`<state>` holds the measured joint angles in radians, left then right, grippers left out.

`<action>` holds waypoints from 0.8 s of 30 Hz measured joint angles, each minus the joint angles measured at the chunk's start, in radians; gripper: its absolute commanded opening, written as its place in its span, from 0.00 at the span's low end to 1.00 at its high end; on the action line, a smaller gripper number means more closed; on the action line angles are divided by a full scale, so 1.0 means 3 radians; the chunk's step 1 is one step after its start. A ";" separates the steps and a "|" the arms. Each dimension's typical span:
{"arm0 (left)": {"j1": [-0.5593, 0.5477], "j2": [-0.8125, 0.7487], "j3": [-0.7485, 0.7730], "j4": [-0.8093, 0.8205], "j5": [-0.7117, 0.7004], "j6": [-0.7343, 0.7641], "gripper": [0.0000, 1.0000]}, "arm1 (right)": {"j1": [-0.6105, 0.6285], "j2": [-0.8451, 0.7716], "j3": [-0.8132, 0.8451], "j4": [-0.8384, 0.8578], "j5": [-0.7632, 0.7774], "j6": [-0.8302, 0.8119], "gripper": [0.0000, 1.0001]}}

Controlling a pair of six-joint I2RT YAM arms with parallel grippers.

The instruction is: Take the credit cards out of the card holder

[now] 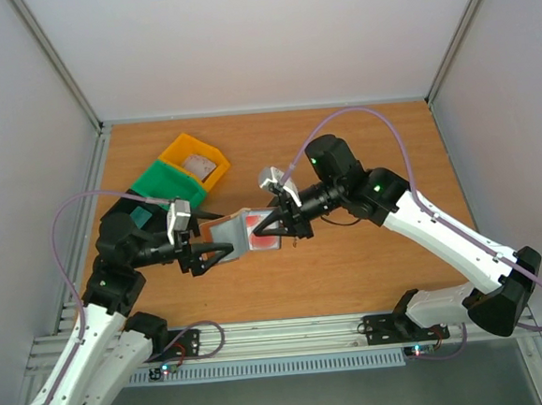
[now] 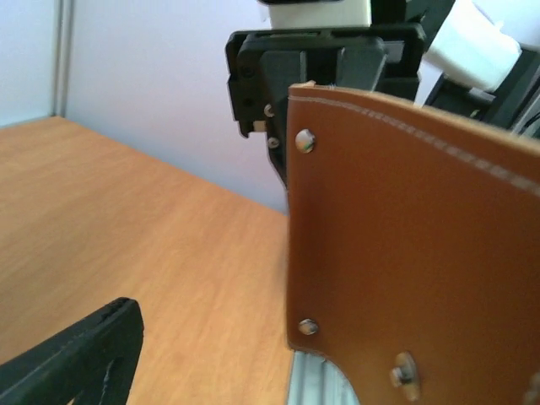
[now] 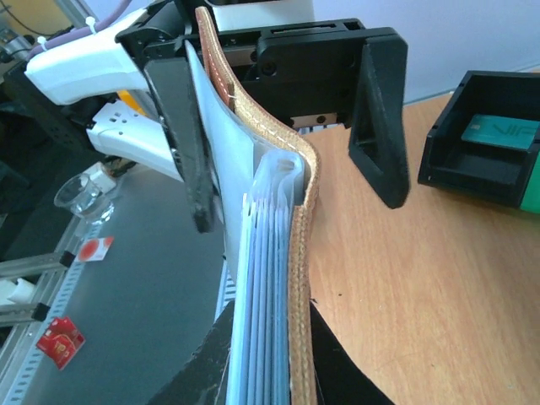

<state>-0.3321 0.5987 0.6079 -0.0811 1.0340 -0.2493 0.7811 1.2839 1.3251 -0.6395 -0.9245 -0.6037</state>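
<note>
The card holder is held up off the table between my two grippers, opened out, with a red credit card showing on its pale inside. My right gripper is shut on its stack of pale sleeves and leather edge, a finger on each side. My left gripper is open, and the holder's brown flap stands between its spread fingers, close to one of them. One left finger shows low in the left wrist view; the other is hidden behind the flap.
A green bin and a yellow bin stand at the back left of the table. A dark tray holding a teal card sits behind the left arm. The metal rail runs along the table's near edge.
</note>
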 measured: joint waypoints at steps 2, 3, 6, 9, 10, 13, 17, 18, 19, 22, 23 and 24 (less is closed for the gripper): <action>0.0000 0.0020 -0.0009 0.0085 0.0079 -0.0061 0.65 | 0.0000 0.0000 0.0005 0.0017 0.0048 0.0005 0.11; 0.0000 0.0025 -0.0013 0.0106 0.0103 -0.0104 0.51 | 0.0000 0.0000 0.0010 0.0020 0.0070 0.0011 0.11; 0.0000 0.0027 -0.0022 0.0164 0.0145 -0.0163 0.03 | -0.0001 0.0036 0.0074 0.0034 0.0125 0.0029 0.18; 0.0000 0.0020 -0.0022 0.0163 0.0112 -0.0179 0.00 | -0.0008 0.0056 0.0094 0.0057 0.0139 0.0046 0.35; 0.0000 0.0015 -0.0022 0.0150 0.0065 -0.0187 0.00 | -0.0008 0.0057 0.0094 0.0067 0.0134 0.0052 0.41; 0.0000 0.0005 -0.0022 0.0113 -0.0089 -0.0251 0.00 | -0.0011 0.0041 0.0056 0.0142 0.0099 0.0074 0.48; 0.0006 0.0000 -0.0022 0.0161 -0.0201 -0.0425 0.00 | -0.0141 -0.0048 -0.0192 0.0291 0.0036 0.0151 0.47; 0.0006 0.0000 -0.0022 0.0183 -0.0207 -0.0463 0.00 | -0.0186 -0.0064 -0.0256 0.0317 0.0029 0.0177 0.45; 0.0008 0.0000 -0.0022 0.0198 -0.0209 -0.0498 0.00 | -0.0212 -0.0070 -0.0300 0.0329 0.0028 0.0196 0.42; 0.0013 0.0000 -0.0022 0.0212 -0.0210 -0.0561 0.00 | -0.0268 -0.0071 -0.0408 0.0378 0.0032 0.0273 0.28; 0.0013 0.0000 -0.0022 0.0212 -0.0210 -0.0565 0.00 | -0.0270 -0.0074 -0.0425 0.0389 0.0033 0.0289 0.23; 0.0013 0.0000 -0.0022 0.0212 -0.0210 -0.0566 0.00 | -0.0270 -0.0078 -0.0441 0.0408 0.0031 0.0322 0.17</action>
<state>-0.3283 0.5987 0.6014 -0.0174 0.9710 -0.4191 0.7002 1.2606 1.1927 -0.5171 -0.9154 -0.5072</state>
